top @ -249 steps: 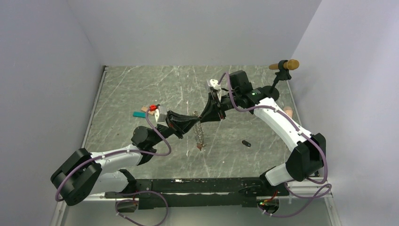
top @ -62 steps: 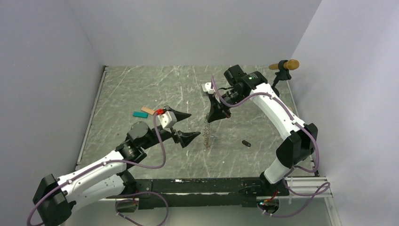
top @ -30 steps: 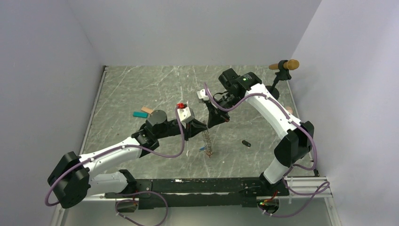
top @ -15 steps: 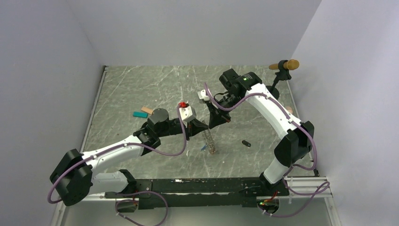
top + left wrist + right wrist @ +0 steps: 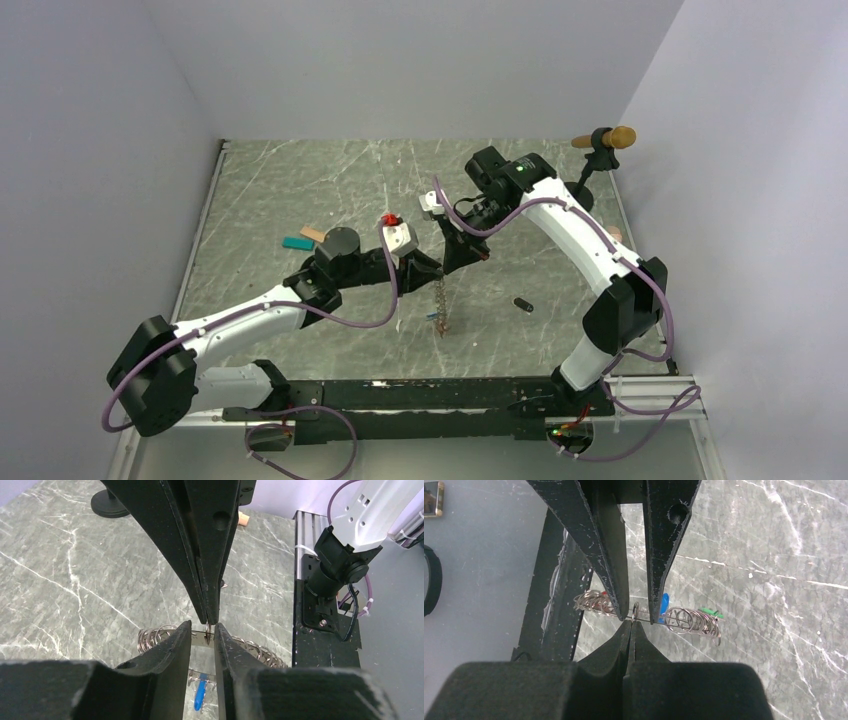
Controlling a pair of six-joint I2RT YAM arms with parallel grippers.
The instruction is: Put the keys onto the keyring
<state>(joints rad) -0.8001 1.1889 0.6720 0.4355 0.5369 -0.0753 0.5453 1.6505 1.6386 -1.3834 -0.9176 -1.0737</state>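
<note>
Seen from above, the left pincer [image 5: 203, 627] and right pincer [image 5: 630, 624] meet tip to tip near the middle of the surface [image 5: 300, 180]. The left reaches in from 8 o'clock and the right from 1 o'clock. The keyring [image 5: 440, 303] hangs from that meeting point toward 6 o'clock. Well apart at 9 o'clock lies a block [image 5: 296, 243], with a second block [image 5: 313, 234] just beside it at its 1 o'clock. A small loose piece [image 5: 523, 304] lies at 4 o'clock, and a stand [image 5: 598, 152] is at 2 o'clock, in the far right corner.
</note>
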